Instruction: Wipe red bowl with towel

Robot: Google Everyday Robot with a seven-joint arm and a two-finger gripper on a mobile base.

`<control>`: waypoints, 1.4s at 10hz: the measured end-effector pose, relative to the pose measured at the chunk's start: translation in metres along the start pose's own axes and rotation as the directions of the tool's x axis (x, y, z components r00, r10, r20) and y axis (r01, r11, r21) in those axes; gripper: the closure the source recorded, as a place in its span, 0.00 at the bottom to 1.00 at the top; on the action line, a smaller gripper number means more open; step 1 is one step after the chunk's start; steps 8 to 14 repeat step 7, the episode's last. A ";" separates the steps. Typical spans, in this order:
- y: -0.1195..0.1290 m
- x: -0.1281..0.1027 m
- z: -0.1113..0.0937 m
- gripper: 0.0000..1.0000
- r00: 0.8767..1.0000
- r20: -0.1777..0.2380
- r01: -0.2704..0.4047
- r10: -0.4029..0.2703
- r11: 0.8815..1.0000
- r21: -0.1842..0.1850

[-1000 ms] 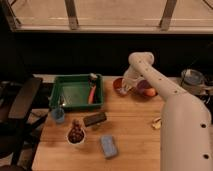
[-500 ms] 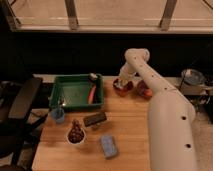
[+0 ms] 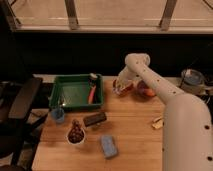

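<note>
Camera view shows my end effector [image 3: 119,87] down at the red bowl [image 3: 123,87] on the far side of the desk [image 3: 130,135], just right of the green tray [image 3: 75,92]. A second ago my arm was already at the red bowl; it has moved only a little and the wrist still sits over the red one. Something pale, likely the towel [image 3: 118,90], sits at the rim. Wiping seems under way.
</note>
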State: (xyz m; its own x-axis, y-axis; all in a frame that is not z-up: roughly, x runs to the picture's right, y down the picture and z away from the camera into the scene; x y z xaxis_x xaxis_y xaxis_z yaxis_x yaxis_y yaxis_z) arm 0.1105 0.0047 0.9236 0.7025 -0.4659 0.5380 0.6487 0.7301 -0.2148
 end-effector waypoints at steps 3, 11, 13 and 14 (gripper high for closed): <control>0.024 0.023 -0.012 1.00 0.998 -0.052 -0.042 0.040 0.998 -0.041; 0.002 0.061 -0.016 1.00 0.994 -0.090 -0.064 0.061 0.997 -0.032; 0.002 0.061 -0.016 1.00 0.994 -0.090 -0.064 0.061 0.997 -0.032; 0.002 0.061 -0.016 1.00 0.994 -0.090 -0.064 0.061 0.997 -0.032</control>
